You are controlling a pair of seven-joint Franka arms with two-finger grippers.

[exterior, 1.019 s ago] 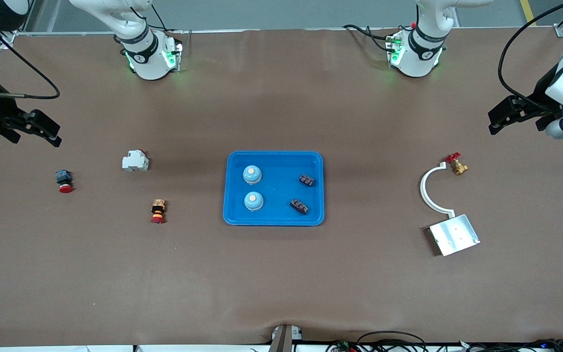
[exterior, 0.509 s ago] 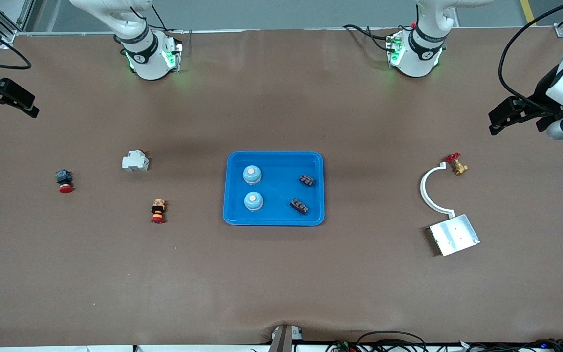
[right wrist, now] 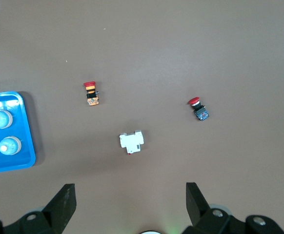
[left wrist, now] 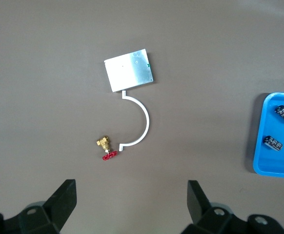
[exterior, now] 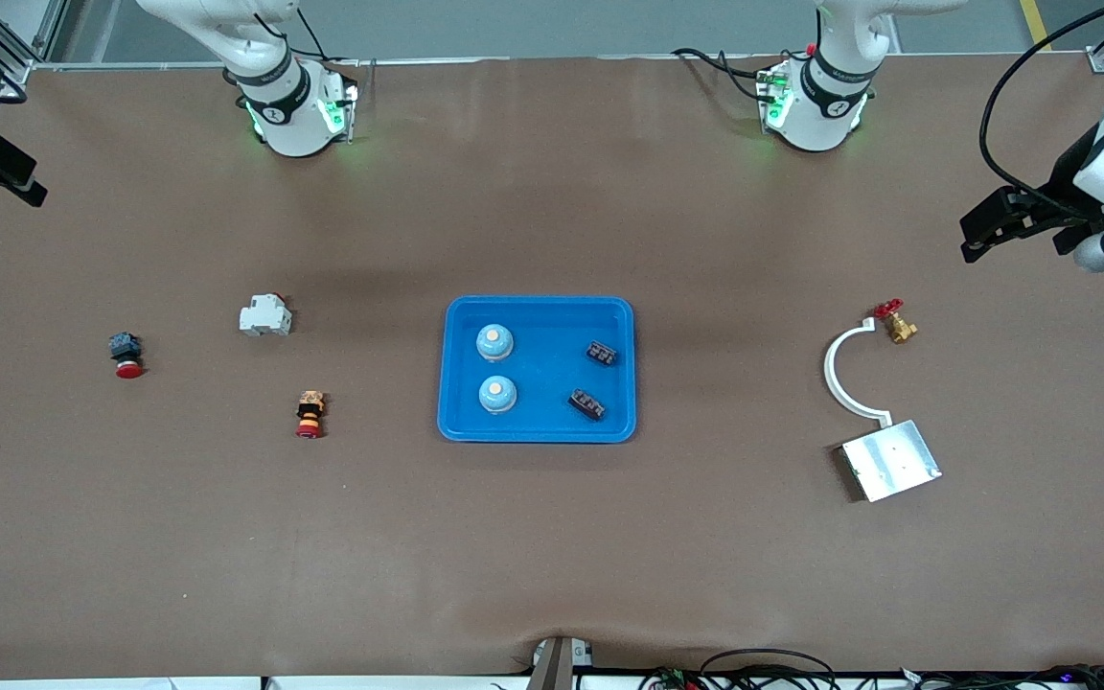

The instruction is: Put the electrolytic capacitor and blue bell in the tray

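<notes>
The bright-blue tray [exterior: 542,305] lies in the middle of the table. In it are two blue bells [exterior: 494,341] [exterior: 497,394] toward the right arm's end and two dark capacitor blocks [exterior: 601,353] [exterior: 587,403] toward the left arm's end. My left gripper [exterior: 978,235] is open and empty, up over the table's left-arm end; it also shows in the left wrist view [left wrist: 131,192]. My right gripper [exterior: 8,177] is open and empty, up at the table's right-arm edge; it also shows in the right wrist view [right wrist: 131,195]. The right wrist view shows the tray's end [right wrist: 22,141] with both bells.
A white breaker [exterior: 265,315], a red push button [exterior: 126,354] and an orange-red button [exterior: 310,413] lie toward the right arm's end. A brass valve [exterior: 897,324], a white curved bracket [exterior: 839,374] and a silver plate [exterior: 890,460] lie toward the left arm's end.
My right gripper has drawn away from the red push button toward the table's right-arm edge and the robots' bases. My left gripper has shifted only slightly. The things in the tray have not moved.
</notes>
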